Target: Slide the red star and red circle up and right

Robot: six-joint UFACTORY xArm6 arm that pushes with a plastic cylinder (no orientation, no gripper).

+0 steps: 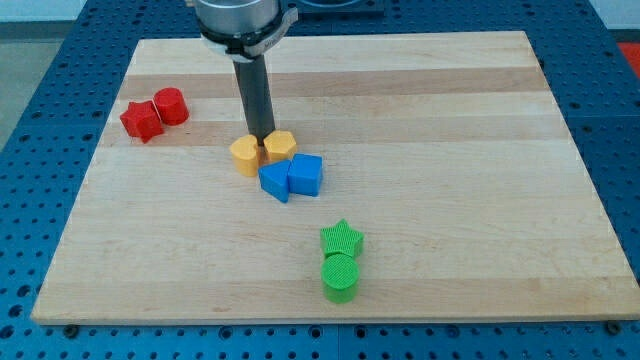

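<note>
The red star lies near the board's left edge, touching the red circle just to its upper right. My tip stands at the board's middle, right behind two yellow blocks, well to the right of the red pair. The left yellow block and the right yellow block sit side by side below the tip.
Two blue blocks touch each other just below the yellow pair. A green star and a green circle sit together near the view's bottom. The wooden board lies on a blue perforated table.
</note>
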